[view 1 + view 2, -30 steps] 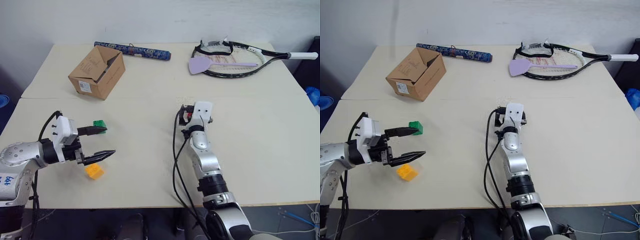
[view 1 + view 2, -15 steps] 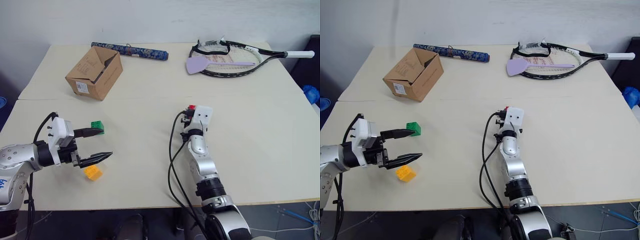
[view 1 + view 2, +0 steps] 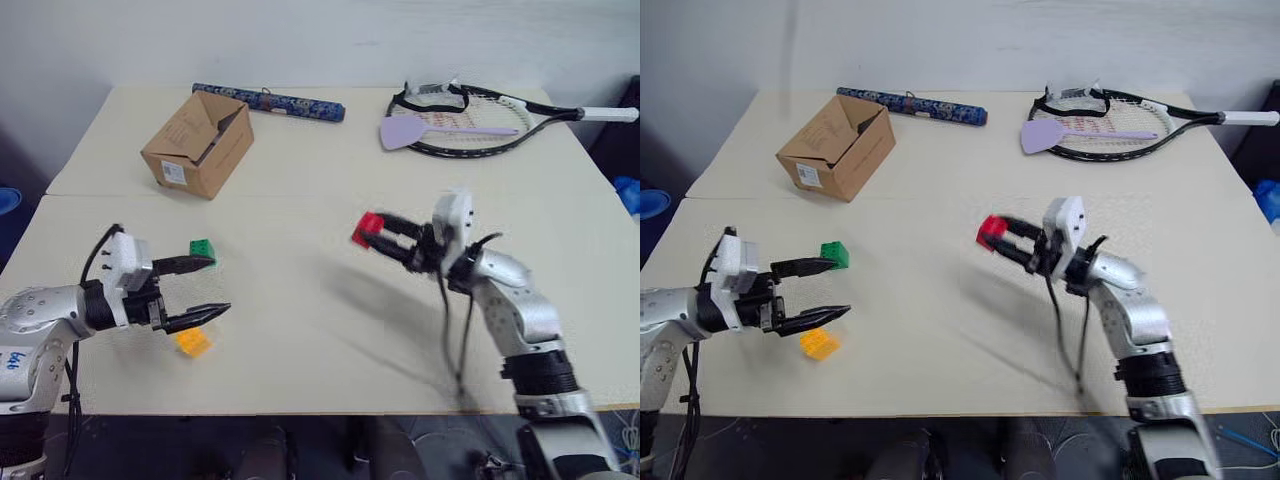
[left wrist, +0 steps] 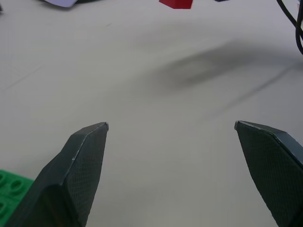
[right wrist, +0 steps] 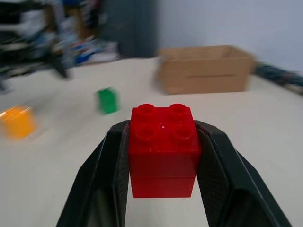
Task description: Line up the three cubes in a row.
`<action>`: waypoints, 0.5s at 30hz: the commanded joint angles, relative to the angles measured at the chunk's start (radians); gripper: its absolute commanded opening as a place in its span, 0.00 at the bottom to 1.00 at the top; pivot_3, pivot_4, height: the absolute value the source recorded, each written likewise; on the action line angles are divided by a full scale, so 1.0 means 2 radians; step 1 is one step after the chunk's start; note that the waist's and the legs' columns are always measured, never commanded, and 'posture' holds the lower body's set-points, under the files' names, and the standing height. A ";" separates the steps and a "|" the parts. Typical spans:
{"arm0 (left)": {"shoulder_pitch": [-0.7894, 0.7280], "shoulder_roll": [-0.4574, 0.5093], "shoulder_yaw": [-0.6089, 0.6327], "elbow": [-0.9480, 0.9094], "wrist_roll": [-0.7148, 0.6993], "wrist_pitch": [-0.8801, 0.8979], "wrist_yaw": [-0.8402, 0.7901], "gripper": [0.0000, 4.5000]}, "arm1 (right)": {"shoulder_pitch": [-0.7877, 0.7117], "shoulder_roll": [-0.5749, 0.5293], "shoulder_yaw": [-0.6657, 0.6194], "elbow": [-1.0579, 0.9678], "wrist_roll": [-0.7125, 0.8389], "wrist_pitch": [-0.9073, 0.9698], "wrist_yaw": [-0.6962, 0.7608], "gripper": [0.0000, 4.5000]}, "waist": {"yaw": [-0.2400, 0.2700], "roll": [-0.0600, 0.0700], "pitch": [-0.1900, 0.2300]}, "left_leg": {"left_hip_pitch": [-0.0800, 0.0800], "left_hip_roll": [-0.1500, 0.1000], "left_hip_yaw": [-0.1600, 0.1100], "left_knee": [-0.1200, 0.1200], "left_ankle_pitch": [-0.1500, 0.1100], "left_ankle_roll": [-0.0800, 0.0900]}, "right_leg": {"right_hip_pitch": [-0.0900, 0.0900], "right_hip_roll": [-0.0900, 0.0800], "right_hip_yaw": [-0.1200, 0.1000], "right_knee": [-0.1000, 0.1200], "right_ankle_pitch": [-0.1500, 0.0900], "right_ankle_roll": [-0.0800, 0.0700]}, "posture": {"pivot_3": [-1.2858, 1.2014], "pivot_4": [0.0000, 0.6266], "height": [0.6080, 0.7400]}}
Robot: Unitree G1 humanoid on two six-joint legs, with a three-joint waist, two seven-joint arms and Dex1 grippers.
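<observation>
Cubes first: the red cube sits clamped between the two black fingers of my right pincer, lifted clear above the counter, its four studs facing my wrist camera. That arm reaches in from the right with the pincer pointing toward my left, over the middle of the counter.

The green cube rests on the counter at my left side, just beside the far finger of my left pincer; I cannot tell whether finger and cube touch. The yellow-orange cube lies on the counter a little nearer to me, just beside the tip of the near finger. My left pincer stands wide, nothing between its fingers, hovering a little above the counter and pointing toward the middle. From that wrist, a corner of the green cube shows beside one finger and the red one shows far off.

Green and yellow-orange lie near each other; the red one is well apart from both, off to their right.

At the far side of the counter stands a brown cardboard box with open flaps, a dark patterned roll behind it, and toward the far right a tennis racket with a lilac fly swatter lying on it.
</observation>
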 commanded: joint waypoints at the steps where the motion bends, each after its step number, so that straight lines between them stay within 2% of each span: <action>1: -0.012 0.008 -0.012 0.012 0.017 -0.040 -0.030 1.00 | -0.002 -0.019 0.016 0.039 -0.021 -0.062 0.104 0.33 | -0.001 0.000 0.000 | 0.000 0.000 0.000 0.000 0.000 0.000 | 0.000 0.000 0.000 0.000 0.000 0.000 | 0.52 0.24 1.00; 4: -0.026 0.002 -0.026 0.017 0.015 -0.047 -0.042 1.00 | -0.023 -0.002 0.013 0.110 -0.039 -0.111 0.129 0.33 | 0.001 0.000 0.000 | 0.000 0.000 0.001 0.000 0.000 0.000 | 0.000 0.000 0.000 0.000 0.000 0.000 | 0.52 0.24 1.00; 6: -0.030 0.002 -0.036 0.013 0.013 -0.047 -0.052 1.00 | -0.034 0.006 0.017 0.141 -0.048 -0.113 0.139 0.33 | 0.001 0.000 0.000 | 0.000 0.000 0.001 0.001 0.000 0.000 | 0.000 0.000 0.000 0.001 0.000 0.000 | 0.52 0.24 1.00; 15: -0.036 0.006 -0.045 0.028 0.025 -0.075 -0.074 1.00 | -0.049 0.024 0.027 0.233 -0.087 -0.163 0.184 0.33 | 0.002 0.000 0.000 | -0.001 0.000 0.000 0.004 0.000 0.000 | 0.000 0.000 0.000 0.002 0.000 0.000 | 0.52 0.24 1.00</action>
